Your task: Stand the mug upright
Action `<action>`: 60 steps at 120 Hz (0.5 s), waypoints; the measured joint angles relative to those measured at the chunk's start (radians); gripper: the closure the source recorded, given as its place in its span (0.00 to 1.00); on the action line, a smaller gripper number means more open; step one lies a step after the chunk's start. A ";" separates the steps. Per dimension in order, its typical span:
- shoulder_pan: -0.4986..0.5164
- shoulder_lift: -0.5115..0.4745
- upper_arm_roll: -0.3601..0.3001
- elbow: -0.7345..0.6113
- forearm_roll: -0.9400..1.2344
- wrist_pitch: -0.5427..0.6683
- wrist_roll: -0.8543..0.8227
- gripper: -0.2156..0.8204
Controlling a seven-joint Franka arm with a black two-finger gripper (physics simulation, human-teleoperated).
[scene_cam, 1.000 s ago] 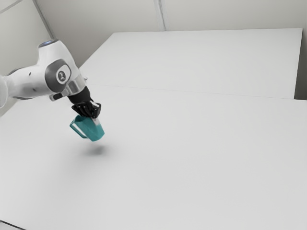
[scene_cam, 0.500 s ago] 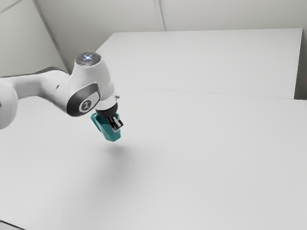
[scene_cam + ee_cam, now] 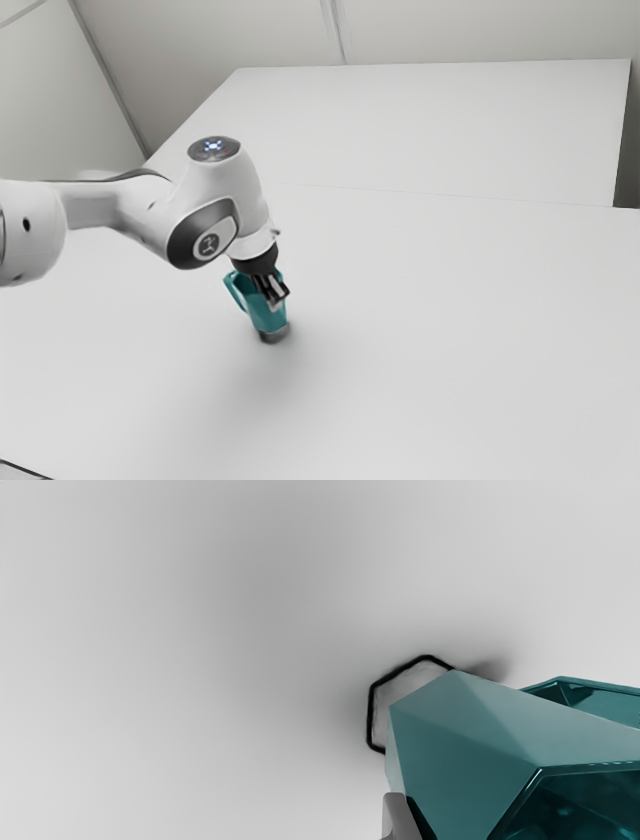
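Note:
The black gripper (image 3: 271,289) points down at a slant in the exterior view, on the upper part of the teal mug (image 3: 266,316), shut on its wall. The mug stands nearly upright, base down, with a slight lean; its handle is toward the exterior view's left. A dark patch lies right under its base at the table surface. In the wrist view the faceted mug (image 3: 465,730) has its opening beside the gripper (image 3: 425,825), and one grey fingertip lies against the outer wall. The other finger is hidden there.
The white table (image 3: 430,330) spreads around the mug, with a faint seam across it. Pale walls (image 3: 480,30) rise behind the table. A dark line marks the near corner at the exterior view's left.
The arm has carried the mug toward the exterior view's right and nearer the camera, and lower over the last half second. The mug has turned from strongly tilted to nearly upright.

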 joint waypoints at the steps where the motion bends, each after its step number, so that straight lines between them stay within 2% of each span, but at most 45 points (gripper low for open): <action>1: 0.000 0.001 0.000 0.000 -0.001 0.000 0.000 0.96; 60: 0.012 0.055 0.000 -0.001 -0.007 0.024 0.000 0.96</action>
